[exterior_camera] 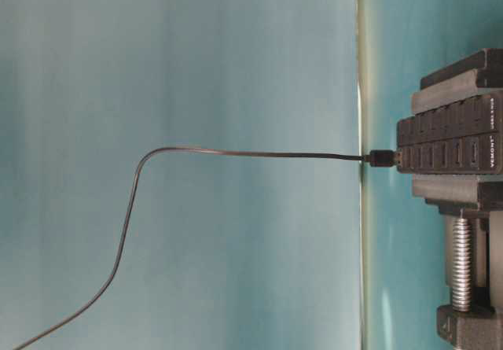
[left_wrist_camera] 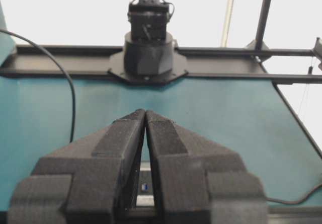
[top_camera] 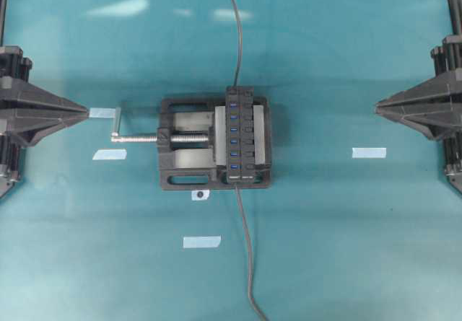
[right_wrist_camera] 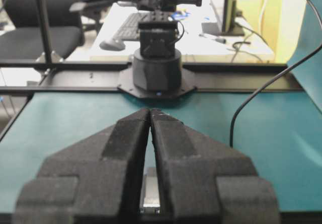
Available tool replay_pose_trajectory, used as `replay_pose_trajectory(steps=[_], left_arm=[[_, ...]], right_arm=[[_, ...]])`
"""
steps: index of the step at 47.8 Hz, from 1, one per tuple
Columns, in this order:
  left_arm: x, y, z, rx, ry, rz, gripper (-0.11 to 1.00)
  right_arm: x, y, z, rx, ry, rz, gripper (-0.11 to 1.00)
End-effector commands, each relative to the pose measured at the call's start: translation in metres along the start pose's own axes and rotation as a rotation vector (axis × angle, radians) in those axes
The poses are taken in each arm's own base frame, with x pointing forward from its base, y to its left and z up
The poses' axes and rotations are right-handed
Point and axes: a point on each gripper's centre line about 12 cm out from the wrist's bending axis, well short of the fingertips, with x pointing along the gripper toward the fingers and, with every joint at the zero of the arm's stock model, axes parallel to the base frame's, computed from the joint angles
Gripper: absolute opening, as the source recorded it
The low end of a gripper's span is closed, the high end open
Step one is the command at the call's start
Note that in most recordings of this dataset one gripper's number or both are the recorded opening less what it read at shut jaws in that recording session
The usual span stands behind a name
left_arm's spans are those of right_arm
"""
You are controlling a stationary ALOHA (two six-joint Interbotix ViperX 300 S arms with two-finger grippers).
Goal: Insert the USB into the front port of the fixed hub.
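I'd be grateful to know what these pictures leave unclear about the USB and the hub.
- Table-level: the USB meets the hub's end; how deep it sits is too small to tell.
- Overhead: the USB's cable and the other cable run off the edges.
- Wrist views: the shut left gripper and right gripper hide nearly all of the hub.

On a teal table (top_camera: 346, 61) dotted with pale blue tape strips (top_camera: 369, 152), the black hub (top_camera: 244, 135) shows a row of blue ports, clamped in a black vise (top_camera: 180, 173) with a silver screw, between matte black grippers.
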Motion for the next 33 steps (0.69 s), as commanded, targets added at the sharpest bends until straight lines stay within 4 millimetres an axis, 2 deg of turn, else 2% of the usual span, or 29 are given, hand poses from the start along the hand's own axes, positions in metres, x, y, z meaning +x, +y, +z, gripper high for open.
replay_pose_trajectory(steps=[1, 4, 7, 13, 33], left_arm=[[0.002, -0.001, 0.002, -0.001, -0.008, -0.006, 0.13], [0.001, -0.001, 0.002, -0.005, -0.008, -0.006, 0.07], [0.002, -0.001, 0.003, -0.007, -0.009, -0.006, 0.00], [0.002, -0.001, 0.002, -0.008, 0.011, -0.006, 0.00], [0.003, -0.001, -0.009, -0.029, 0.196, -0.003, 0.00]], right_arm=[[0.000, -0.002, -0.004, -0.001, 0.009, -0.008, 0.16], [-0.003, -0.002, -0.014, 0.026, 0.029, -0.014, 0.18], [-0.006, -0.003, -0.022, 0.067, 0.053, -0.019, 0.07], [-0.007, -0.004, -0.028, 0.125, 0.078, -0.026, -0.02], [-0.006, -0.014, -0.040, 0.138, 0.327, -0.095, -0.02]])
